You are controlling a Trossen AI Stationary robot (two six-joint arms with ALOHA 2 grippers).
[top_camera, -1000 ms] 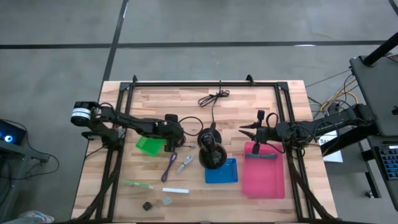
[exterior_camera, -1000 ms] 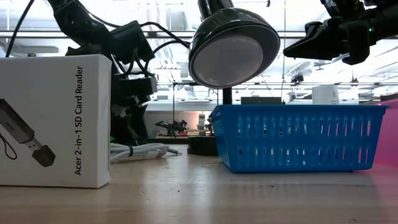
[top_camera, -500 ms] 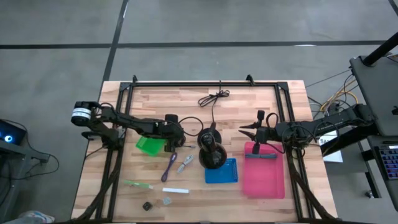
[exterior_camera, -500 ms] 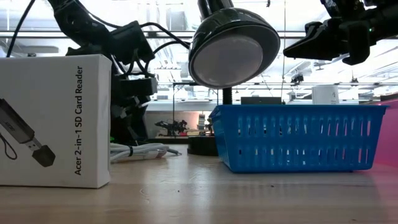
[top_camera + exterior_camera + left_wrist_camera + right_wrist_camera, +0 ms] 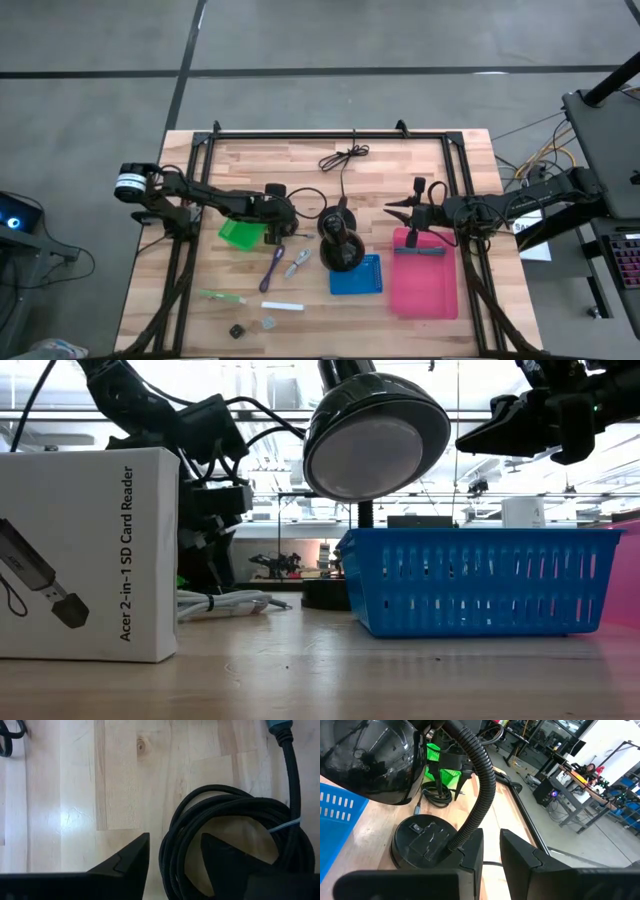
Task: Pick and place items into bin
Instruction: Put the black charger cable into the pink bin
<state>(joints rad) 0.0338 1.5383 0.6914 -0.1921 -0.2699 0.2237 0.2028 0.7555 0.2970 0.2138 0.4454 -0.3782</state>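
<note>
- Two arms are over the wooden table [image 5: 300, 160]; the left gripper [image 5: 172, 855] is down at the black cable coil [image 5: 235, 835], just beside the green bin [image 5: 238, 234] and near the table's middle
- Its fingers [image 5: 125, 862] straddle one side of the coil, one finger outside the loops and one inside the ring; the gap between them is moderate, and the strands lie between them; whether they press the cable cannot be told
- The coil lies flat on the wood; a thin blue tie crosses its strands; one free end runs off to a teal plug [image 5: 278, 725]
- The right gripper [image 5: 402, 212] hangs above the table by the pink bin [image 5: 428, 285], well apart from the left one; its fingers [image 5: 470, 851] stand narrow, a slim gap between them, nothing in it
- A black desk lamp [image 5: 340, 240] stands between the arms, its round base [image 5: 422, 842] on the wood and its ribbed neck curving up; the blue basket [image 5: 357, 275] sits just beside it
- A purple tool [image 5: 272, 268] and a small grey piece [image 5: 297, 264] lie near the green bin; a green stick [image 5: 222, 297], a white stick [image 5: 282, 306] and two tiny cubes [image 5: 252, 327] lie nearer the table's front edge
- A white card-reader box [image 5: 88, 550] stands on the table close to the low camera
</note>
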